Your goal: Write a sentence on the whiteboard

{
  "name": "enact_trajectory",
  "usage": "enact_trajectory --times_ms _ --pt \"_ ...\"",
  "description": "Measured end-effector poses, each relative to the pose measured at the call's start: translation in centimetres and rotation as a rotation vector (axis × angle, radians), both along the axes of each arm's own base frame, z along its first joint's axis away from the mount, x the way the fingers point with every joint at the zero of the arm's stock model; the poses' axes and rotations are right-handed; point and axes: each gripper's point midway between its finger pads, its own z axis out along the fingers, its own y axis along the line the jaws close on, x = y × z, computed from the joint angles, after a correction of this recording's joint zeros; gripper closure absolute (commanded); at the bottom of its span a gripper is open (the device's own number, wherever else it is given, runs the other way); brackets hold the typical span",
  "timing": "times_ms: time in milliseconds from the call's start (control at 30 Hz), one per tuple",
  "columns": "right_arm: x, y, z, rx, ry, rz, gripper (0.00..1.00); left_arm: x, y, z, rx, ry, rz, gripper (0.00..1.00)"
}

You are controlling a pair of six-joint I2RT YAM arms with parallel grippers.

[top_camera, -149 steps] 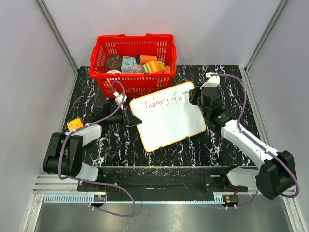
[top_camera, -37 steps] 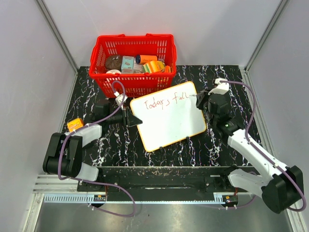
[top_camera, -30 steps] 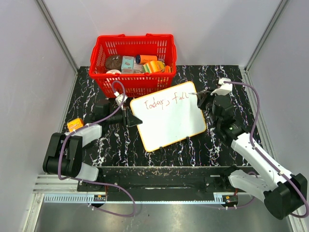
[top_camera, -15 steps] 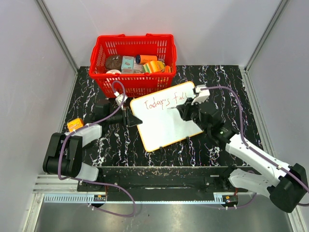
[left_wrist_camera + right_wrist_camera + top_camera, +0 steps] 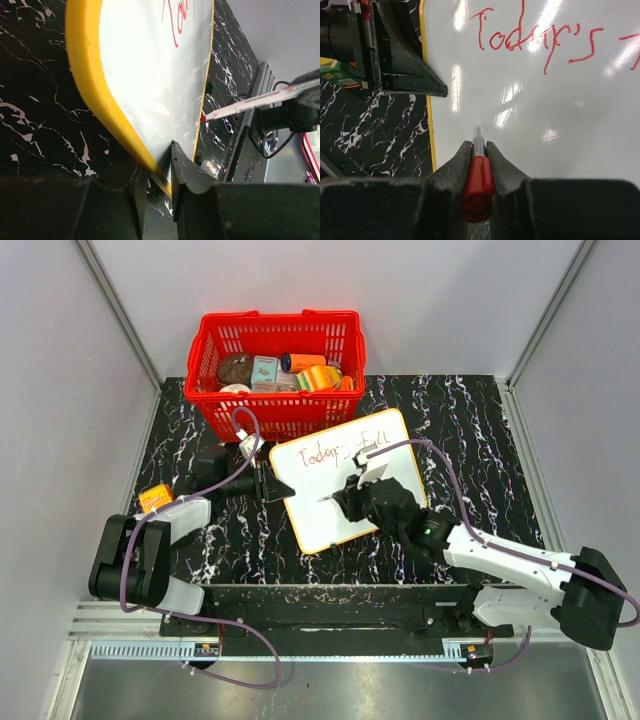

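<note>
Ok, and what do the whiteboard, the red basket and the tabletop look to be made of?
The whiteboard: glossy coated white surface, judging by the sharp glare patches; its yellow rim looks like moulded plastic. The red basket: plastic, going by its moulded lattice walls. The tabletop: black with white veining, marble-look, though real stone or printed laminate can't be told.
</note>
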Motion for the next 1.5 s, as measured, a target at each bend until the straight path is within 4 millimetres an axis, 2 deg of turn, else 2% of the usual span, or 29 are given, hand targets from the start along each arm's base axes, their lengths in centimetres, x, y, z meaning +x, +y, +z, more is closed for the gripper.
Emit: enact_trajectory --times_ms 100,233,767,1500 --pt "-0.4 1.0 -0.9 -0.02 0.004 0.011 1.0 0.0 0.0 0.0 0.0 0.0 0.0 1.0" --pt "0.0 1.5 -1.6 -0.045 0.004 -0.013 1.0 0.0 0.0 0.0 0.001 0.001 0.002 1.0" --pt "0.8 1.8 -0.9 -0.029 -0.02 -0.046 1.0 0.0 0.0 -0.1 0.002 0.002 0.003 1.0" --pt "0.1 2.1 -1.5 -0.034 0.013 -0.016 1.0 0.0 0.0 -0.1 0.003 0.002 0.003 1.0"
